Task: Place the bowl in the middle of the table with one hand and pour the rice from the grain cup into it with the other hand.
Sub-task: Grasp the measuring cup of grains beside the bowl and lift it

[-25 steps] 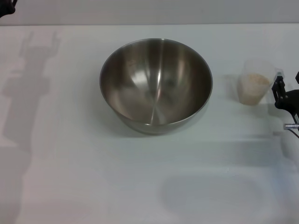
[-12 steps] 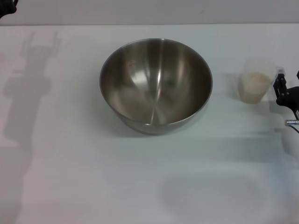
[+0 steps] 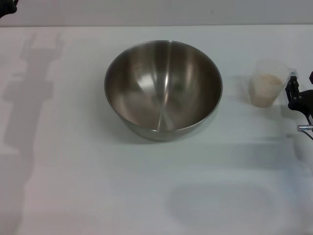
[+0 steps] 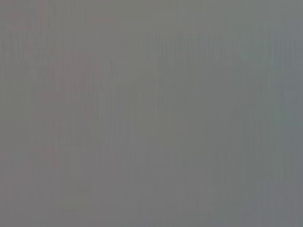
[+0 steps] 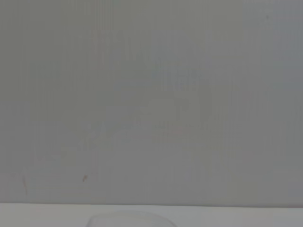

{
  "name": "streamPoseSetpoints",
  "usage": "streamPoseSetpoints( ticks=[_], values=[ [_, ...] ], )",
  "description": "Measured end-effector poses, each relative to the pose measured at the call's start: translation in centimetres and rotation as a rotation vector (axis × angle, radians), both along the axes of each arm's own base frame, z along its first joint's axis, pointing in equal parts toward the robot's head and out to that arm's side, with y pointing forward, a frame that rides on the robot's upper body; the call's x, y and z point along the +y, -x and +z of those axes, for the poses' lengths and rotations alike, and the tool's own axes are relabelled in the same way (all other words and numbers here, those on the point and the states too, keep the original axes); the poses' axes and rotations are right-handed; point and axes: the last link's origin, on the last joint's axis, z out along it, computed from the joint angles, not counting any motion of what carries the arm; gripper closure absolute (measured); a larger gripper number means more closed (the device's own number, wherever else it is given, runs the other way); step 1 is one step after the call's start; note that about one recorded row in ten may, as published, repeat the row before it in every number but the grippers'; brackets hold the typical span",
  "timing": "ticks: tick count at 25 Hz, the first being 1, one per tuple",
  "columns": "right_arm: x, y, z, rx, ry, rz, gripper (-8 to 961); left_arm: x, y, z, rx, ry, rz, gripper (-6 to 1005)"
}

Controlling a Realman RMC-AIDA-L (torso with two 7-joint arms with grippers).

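The steel bowl (image 3: 146,93) stands empty in the middle of the white table (image 3: 73,171) in the head view. To its right is the clear grain cup (image 3: 267,93), upright, with beige rice (image 3: 267,81) inside. My right gripper (image 3: 293,91) is at the right edge of the view, against the cup's handle side and still part open. Only a black corner of my left gripper (image 3: 6,6) shows at the far top left, well away from the bowl. Neither wrist view shows fingers.
Shadows of the arms fall on the table at the left and near the front. The table's far edge (image 3: 156,26) runs behind the bowl. The left wrist view is plain grey. The right wrist view shows a grey wall above a strip of table (image 5: 236,215).
The grain cup and my right gripper have shifted slightly up in the view together. The bowl and the left arm have not moved.
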Motion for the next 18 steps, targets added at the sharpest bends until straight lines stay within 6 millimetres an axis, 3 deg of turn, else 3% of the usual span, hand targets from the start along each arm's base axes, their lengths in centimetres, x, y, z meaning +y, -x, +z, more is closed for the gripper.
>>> streamPoseSetpoints(
  ticks=[8, 13, 18],
  values=[
    [0.17, 0.22, -0.08, 0.001, 0.002, 0.007, 509, -0.11, -0.07, 0.18, -0.001, -0.012, -0.011, 301],
    [0.39, 0.15, -0.31, 0.001, 0.022, -0.003, 725, -0.13, -0.11, 0.25, -0.002, -0.015, -0.013, 301],
    [0.72, 0.03, -0.57, -0.007, 0.049, -0.015, 819, -0.12, -0.15, 0.28, -0.003, -0.016, -0.014, 301]
  ],
)
